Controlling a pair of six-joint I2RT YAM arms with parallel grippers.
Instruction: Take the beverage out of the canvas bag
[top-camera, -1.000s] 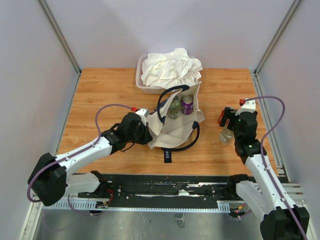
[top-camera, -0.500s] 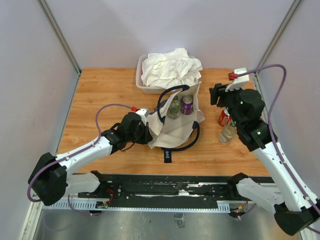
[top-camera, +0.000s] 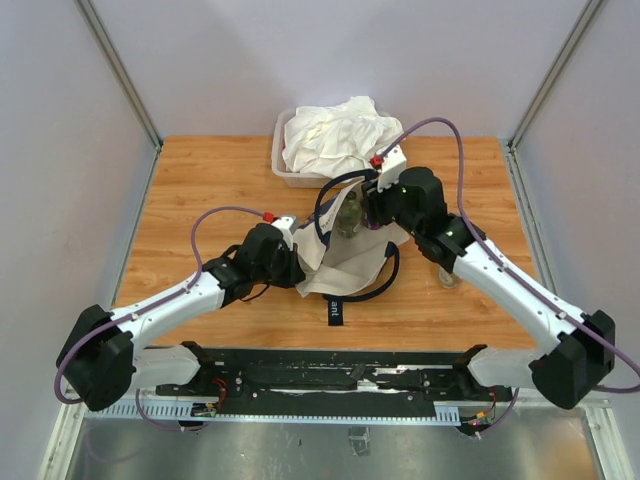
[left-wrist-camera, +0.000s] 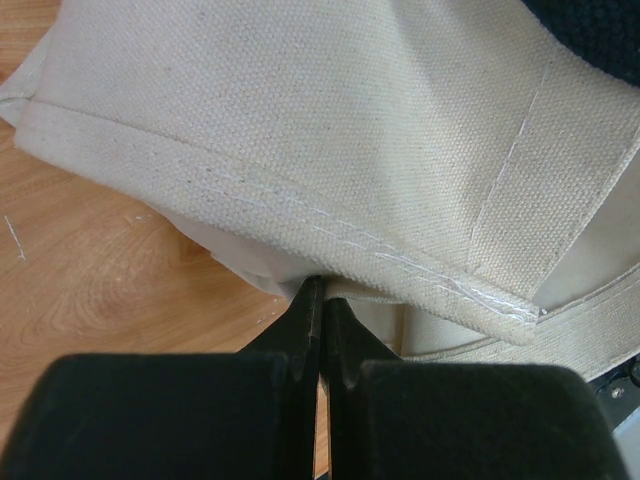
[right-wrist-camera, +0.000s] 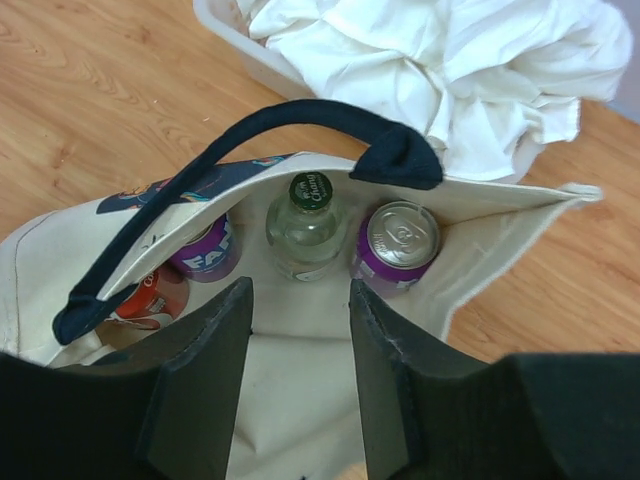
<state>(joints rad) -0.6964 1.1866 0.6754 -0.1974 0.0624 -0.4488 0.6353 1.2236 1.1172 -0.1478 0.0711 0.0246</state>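
Top external view: bare table (top-camera: 195, 185) lies wide between the left wall and the canvas bag (top-camera: 345, 262), room enough on that side. The left gripper (left-wrist-camera: 318, 287) comes at the bag from the left, and the left wrist view shows it clenched on the bag's stitched rim, jaws pressed together with the hem between them. The bag sits mid-table, its mouth gaping toward the far edge, where the clear plastic tub (top-camera: 283, 168) and its white cloth heap (top-camera: 340, 135) crowd close behind it; a navy handle (right-wrist-camera: 250, 135) arches over the opening.

Inside, in the right wrist view, stand a red can (right-wrist-camera: 150, 295), a purple can (right-wrist-camera: 205, 252), a green-capped glass bottle (right-wrist-camera: 306, 225) and a second purple can (right-wrist-camera: 398, 245). The right gripper (right-wrist-camera: 300, 292) hangs above the mouth, jaws spread and holding nothing, the bottle just beyond its tips and centred between them. Right of the bag, a clear bottle (top-camera: 450, 274) stands on the table, partly hidden by the right forearm.
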